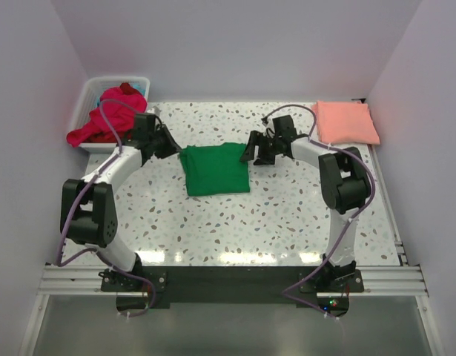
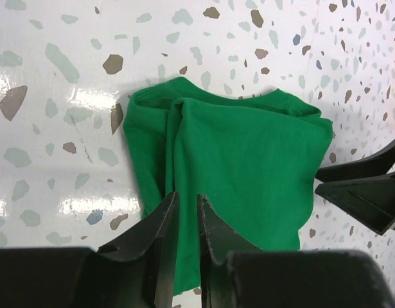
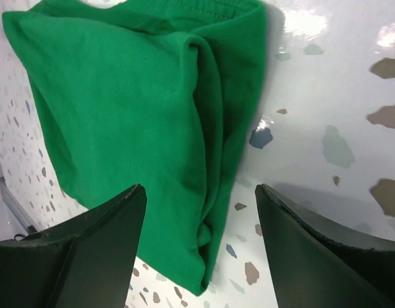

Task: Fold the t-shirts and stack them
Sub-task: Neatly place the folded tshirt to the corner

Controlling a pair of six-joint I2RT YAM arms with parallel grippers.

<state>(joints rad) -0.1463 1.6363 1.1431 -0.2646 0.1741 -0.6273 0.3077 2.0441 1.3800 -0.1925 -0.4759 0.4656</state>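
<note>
Green t-shirt (image 1: 215,169) sits folded on the tabletop (image 1: 287,215); your right gripper (image 3: 198,192) is spread empty, left gripper (image 2: 185,199) nearly pressed together, unclear if on cloth, so lifting could unfold it.

White links (image 1: 124,165), black joints (image 1: 87,211), purple cables (image 1: 62,241), black tapered tool fingers (image 3: 88,256), perhaps plastic.

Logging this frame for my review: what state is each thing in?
Green t-shirt: folded, flat on table.
Salmon-pink t-shirt: folded, far right corner.
Red shirts: unfolded, heaped in basket.
Left fingers: slightly apart, empty.
Right fingers: wide open, empty.
</note>
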